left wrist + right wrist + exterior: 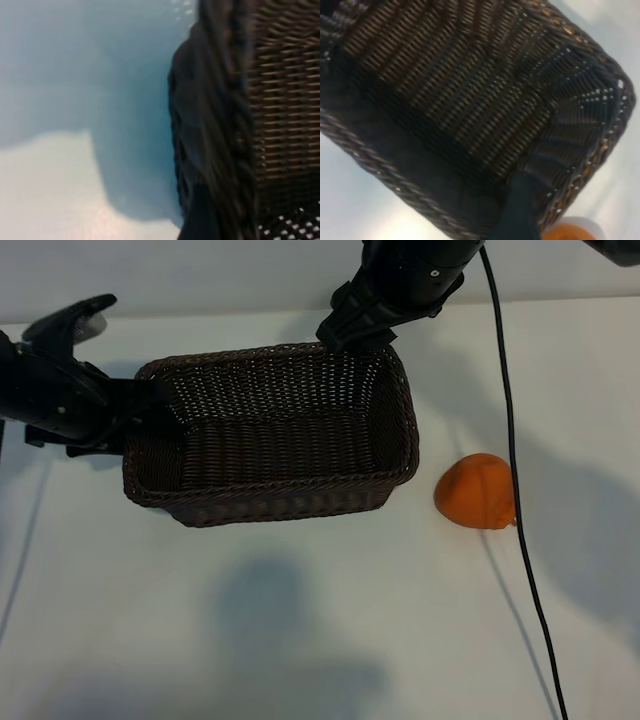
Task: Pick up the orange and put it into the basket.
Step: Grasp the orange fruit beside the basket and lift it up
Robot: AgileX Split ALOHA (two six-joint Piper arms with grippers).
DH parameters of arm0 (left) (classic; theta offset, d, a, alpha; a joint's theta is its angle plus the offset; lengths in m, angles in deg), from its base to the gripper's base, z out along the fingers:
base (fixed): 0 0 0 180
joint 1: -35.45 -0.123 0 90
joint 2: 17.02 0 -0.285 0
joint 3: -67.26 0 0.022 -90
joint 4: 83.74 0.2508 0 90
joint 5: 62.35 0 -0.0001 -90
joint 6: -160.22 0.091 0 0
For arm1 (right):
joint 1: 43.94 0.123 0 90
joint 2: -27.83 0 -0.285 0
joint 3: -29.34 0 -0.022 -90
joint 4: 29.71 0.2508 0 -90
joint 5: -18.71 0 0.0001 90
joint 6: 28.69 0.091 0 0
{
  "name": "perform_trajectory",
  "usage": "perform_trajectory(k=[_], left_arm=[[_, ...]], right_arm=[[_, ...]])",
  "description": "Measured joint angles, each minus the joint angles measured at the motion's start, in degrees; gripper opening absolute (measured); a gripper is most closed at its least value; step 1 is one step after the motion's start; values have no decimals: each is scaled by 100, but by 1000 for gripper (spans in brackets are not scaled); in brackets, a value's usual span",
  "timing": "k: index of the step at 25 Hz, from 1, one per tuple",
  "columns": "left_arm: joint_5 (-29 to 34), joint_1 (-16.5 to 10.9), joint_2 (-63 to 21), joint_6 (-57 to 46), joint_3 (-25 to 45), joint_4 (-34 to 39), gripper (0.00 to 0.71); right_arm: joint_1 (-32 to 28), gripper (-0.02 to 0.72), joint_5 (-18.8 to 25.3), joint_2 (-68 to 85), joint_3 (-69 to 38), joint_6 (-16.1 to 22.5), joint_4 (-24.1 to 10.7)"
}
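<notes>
While the small, matte, roundish orange lies on the white table just beside the right end of the large rectangular dark brown woven wicker basket, outside it, the left gripper sits at the basket's left end wall; whether its jaws are parted cannot be told. The right gripper hangs at the far rim, fingers spread. A black cable crosses the orange's right edge.

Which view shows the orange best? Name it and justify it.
The exterior view: the orange lies whole on the table, right of the basket, crossed only by a thin cable. The right wrist view catches just a sliver beyond the rim; the left wrist view shows none.
</notes>
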Motion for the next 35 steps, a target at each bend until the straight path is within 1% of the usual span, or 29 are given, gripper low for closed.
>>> perform_trajectory(k=[4, 9, 13, 17, 20, 23, 25, 29, 32, 35], left_arm=[[35, 0, -413, -168, 0, 243, 596], [49, 0, -936, -204, 0, 340, 594], [49, 0, -1184, -204, 0, 370, 594], [49, 0, -1266, -209, 0, 374, 594], [49, 0, -1271, -209, 0, 374, 594], [12, 0, -1271, -209, 0, 374, 594], [-19, 0, -1271, -209, 0, 374, 594], [-69, 0, -1271, -211, 0, 374, 594], [-84, 0, -1271, -216, 0, 374, 593], [-90, 0, -1271, -216, 0, 374, 593]], right_arm=[[0, 559, 134, 0, 0, 18, 29], [0, 559, 258, 0, 0, 52, -195], [-39, 559, 533, 6, 0, 247, -301], [-388, 559, 655, 68, 0, 345, -340], [-835, 559, 661, 175, -5, 448, -301], [-1173, 559, 671, 265, -11, 448, -236], [-1293, 559, 671, 351, -86, 417, -218], [-1321, 559, 657, 659, -675, 239, -177], [-1321, 559, 659, 863, -1273, 178, -170], [-1321, 559, 514, 980, -1837, 178, -170]])
